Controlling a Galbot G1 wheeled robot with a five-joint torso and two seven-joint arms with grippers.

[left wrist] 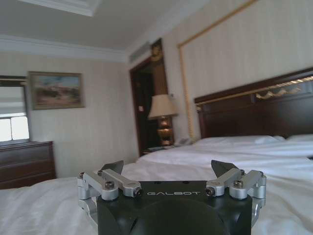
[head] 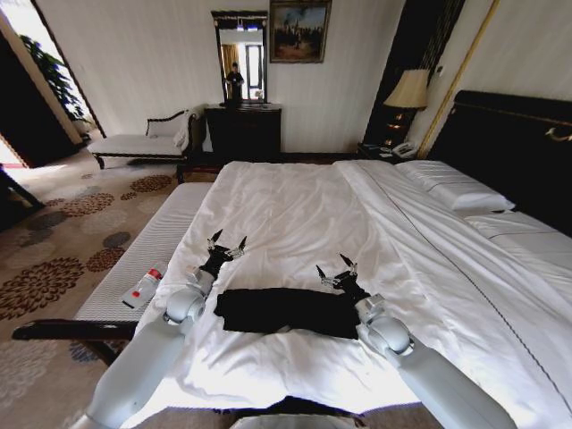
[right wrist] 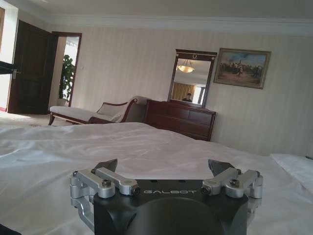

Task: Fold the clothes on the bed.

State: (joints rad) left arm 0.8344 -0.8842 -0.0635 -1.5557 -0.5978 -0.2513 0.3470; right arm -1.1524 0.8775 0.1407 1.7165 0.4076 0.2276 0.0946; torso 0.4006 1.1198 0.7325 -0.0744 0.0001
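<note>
T-shirt [head: 288,311]: lies as a dark folded band on the bed [head: 295,214], near its foot, between both arms.
Left tool [head: 227,243]: open, empty, above sheet.
Right tool [head: 336,270]: open, empty.
Risk: fingers may snag white sheet, dragging the fold apart.

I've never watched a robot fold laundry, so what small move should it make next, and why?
Probably lower both open grippers onto the far edge of the black T-shirt. It lies as a narrow band on the bed, seemingly part-folded, with the left gripper and right gripper poised empty just beyond its two ends.
</note>
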